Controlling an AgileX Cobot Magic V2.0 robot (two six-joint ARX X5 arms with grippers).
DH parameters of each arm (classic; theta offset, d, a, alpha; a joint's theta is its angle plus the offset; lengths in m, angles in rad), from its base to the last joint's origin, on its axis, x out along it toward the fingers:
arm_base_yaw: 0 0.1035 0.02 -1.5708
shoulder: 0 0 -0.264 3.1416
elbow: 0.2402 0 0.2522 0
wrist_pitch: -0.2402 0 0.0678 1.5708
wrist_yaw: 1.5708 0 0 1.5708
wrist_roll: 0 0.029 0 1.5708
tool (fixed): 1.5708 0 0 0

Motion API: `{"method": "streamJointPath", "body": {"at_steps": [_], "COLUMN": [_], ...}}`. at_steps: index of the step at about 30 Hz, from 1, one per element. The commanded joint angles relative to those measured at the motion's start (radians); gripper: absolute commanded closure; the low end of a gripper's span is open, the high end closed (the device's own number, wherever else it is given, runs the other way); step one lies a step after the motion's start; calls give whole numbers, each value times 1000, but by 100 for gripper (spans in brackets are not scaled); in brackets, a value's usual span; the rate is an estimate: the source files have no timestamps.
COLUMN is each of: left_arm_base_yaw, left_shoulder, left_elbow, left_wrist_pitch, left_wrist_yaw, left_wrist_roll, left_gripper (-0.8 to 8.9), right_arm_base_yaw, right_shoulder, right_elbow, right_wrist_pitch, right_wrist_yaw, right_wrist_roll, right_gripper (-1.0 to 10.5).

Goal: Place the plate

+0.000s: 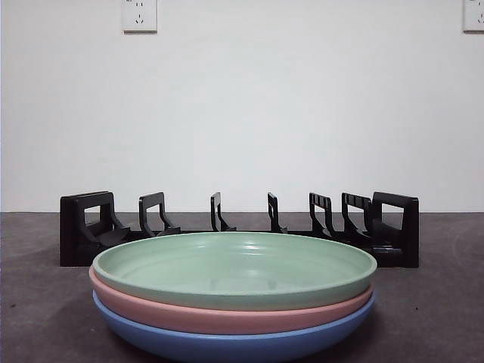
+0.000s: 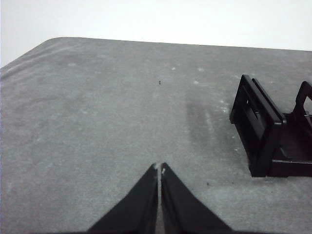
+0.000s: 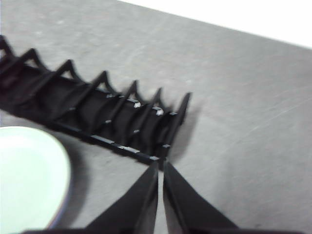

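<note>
1. The left gripper [image 2: 159, 169] has its jaws pressed together on nothing, over bare grey table [image 2: 97, 122] beside one end of the black plate rack [image 2: 265, 134].
2. The right gripper [image 3: 160, 165] is likewise closed and empty, near the rack's other end.
3. The green plate [image 1: 234, 268] tops a stack on a pink plate [image 1: 219, 316] and a blue plate [image 1: 227, 345], in front of the rack, whose slots stand empty. Everything remains to do.
4. Only the front view shows the lower plates clearly; the right wrist view catches part of the green one and a sliver of blue.
</note>
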Motion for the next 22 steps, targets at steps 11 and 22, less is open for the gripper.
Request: {"method": "streamJointPath", "body": {"at_steps": [11,22], "left_arm_base_yaw": [1,0], "left_shoulder": [-1,-2], "left_elbow": [-11,-11], "left_wrist_pitch": [-6,-6], "left_wrist_yaw": [0,0], "left_wrist_roll": [-1,-1], "left_gripper": [806,806], "right_arm_base_yaw": [-297,-320], "right_shoulder": [-434,-565], "right_elbow": [-594,-735], "right_wrist_pitch": [459,443], "right_wrist_yaw": [-35,-41], "right_wrist_roll": [-74,-83], "right_gripper": [930,930]}}
